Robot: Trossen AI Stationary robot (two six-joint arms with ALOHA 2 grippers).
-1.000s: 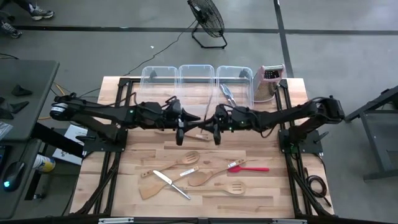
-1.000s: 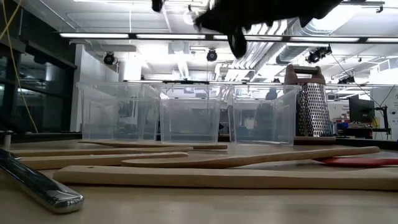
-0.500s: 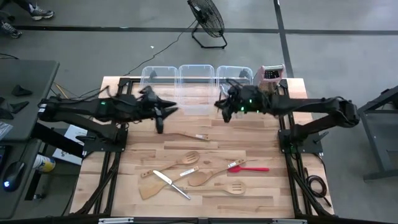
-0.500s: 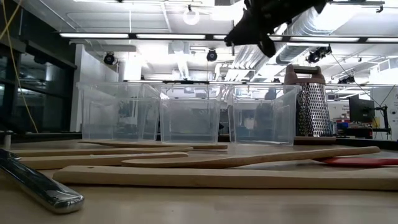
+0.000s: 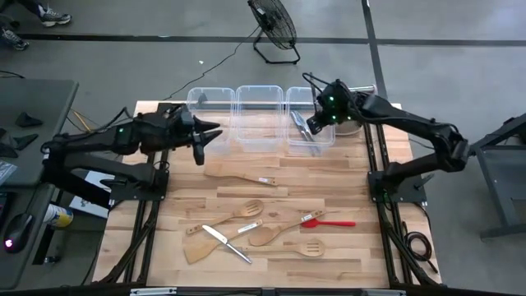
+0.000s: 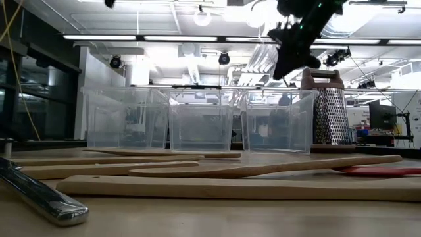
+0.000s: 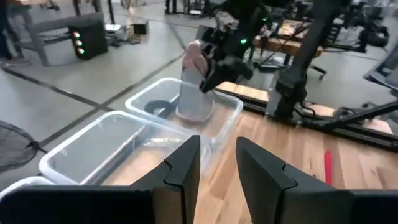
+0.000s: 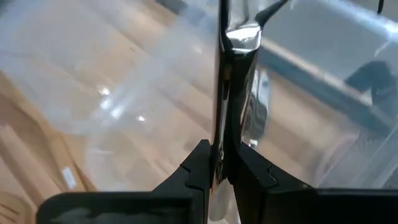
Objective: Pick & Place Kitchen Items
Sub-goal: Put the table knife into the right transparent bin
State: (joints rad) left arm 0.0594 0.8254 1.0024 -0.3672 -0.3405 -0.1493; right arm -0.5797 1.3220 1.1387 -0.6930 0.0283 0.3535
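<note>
Right claw (image 5: 316, 122) now over tub (image 5: 310, 115), gripping metal utensil (image 8: 222, 81)

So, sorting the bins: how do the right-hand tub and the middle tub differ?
The right-hand tub holds silver tongs; the middle tub looks empty. The right gripper, shut on a metal utensil, hangs over the right-hand tub; nothing hangs over the middle tub. Both are clear plastic.

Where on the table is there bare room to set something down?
Free: the board between the tubs and the lone wooden spatula, and the front corners. Crowded: the front-centre cluster around the knife and red spatula.
</note>
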